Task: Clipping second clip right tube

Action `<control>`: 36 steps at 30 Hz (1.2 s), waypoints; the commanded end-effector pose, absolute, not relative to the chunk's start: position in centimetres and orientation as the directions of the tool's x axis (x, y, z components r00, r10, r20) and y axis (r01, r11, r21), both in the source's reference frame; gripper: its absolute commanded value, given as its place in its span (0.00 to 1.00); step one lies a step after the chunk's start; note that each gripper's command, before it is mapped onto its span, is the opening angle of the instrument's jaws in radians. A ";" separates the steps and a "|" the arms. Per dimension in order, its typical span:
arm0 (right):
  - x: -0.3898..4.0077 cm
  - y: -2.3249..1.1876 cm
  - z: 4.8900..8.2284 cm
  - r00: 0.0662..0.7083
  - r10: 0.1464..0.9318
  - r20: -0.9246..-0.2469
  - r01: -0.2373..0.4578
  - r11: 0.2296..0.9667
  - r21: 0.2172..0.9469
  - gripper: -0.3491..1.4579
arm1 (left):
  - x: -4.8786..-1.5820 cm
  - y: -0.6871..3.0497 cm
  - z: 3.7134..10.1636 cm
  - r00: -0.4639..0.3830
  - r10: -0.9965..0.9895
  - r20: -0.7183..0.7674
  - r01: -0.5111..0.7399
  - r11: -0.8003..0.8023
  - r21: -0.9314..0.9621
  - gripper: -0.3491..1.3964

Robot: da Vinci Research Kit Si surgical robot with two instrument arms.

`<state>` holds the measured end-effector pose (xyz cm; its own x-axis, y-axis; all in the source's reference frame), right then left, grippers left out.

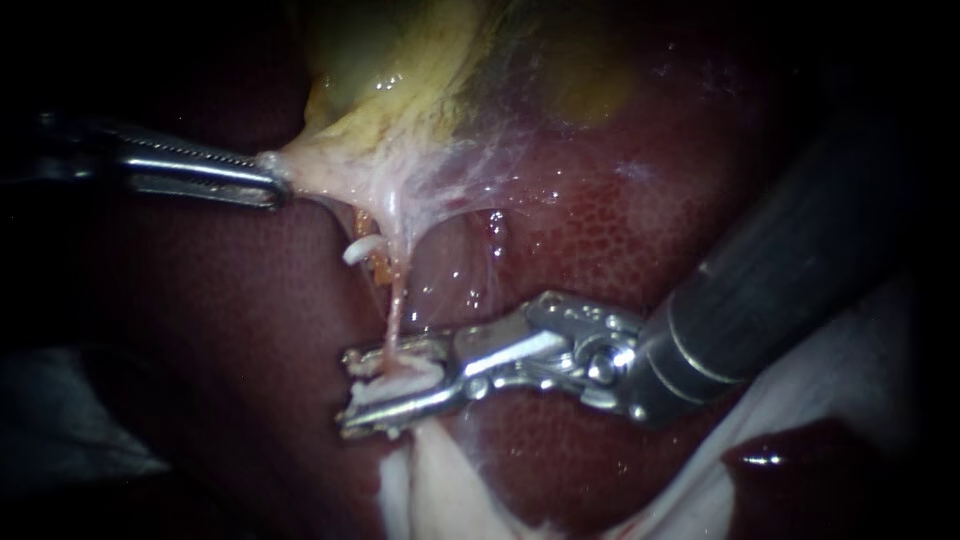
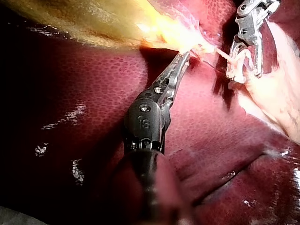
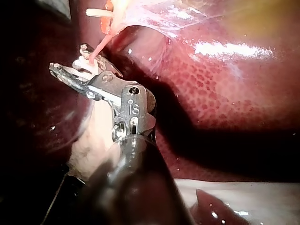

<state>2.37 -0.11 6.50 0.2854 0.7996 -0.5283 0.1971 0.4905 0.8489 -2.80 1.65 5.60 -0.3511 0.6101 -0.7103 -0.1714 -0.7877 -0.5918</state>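
Centre left, my left instrument [image 1: 272,182] pinches the yellowish gallbladder [image 1: 400,95]; lower centre, my right instrument [image 1: 346,392] grips a white clip [image 1: 400,386] astride a thin pink tube [image 1: 396,312].

Surgical lab bench; bare liver [image 1: 620,220] lying on white cloth [image 1: 850,390].

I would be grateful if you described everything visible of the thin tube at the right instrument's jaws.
The tube is a thin, pale pink, wet-looking strand. It is stretched taut and nearly upright from the gallbladder down between the right instrument's jaws, which hold a white clip there. An upper clip sits beside it.
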 end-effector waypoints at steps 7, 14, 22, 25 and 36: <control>2.34 -0.08 6.36 0.278 0.805 -0.524 0.208 0.482 0.851 0.40 | -2.79 1.65 5.60 -0.351 0.609 -0.711 -0.170 -0.788 -0.591 0.00; 2.33 -0.07 6.36 0.286 0.828 -0.483 0.194 0.443 0.875 0.29 | -2.80 1.64 5.61 -0.350 0.614 -0.708 -0.173 -0.785 -0.595 0.00; 2.32 -0.04 6.33 0.292 0.850 -0.439 0.180 0.401 0.898 0.11 | -2.80 1.64 5.62 -0.349 0.618 -0.704 -0.175 -0.782 -0.599 0.00; 2.31 -0.04 6.33 0.295 0.857 -0.423 0.176 0.386 0.906 0.00 | -2.80 1.64 5.63 -0.349 0.618 -0.705 -0.175 -0.782 -0.598 0.00; 2.26 -0.06 6.31 0.305 0.869 -0.391 0.162 0.357 0.920 0.00 | -2.80 1.64 5.63 -0.348 0.622 -0.701 -0.177 -0.778 -0.603 0.00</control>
<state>2.27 -0.06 6.31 0.3043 0.8691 -0.3901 0.1620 0.3563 0.9202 -2.80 1.64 5.63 -0.3482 0.6220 -0.7013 -0.1771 -0.7784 -0.6023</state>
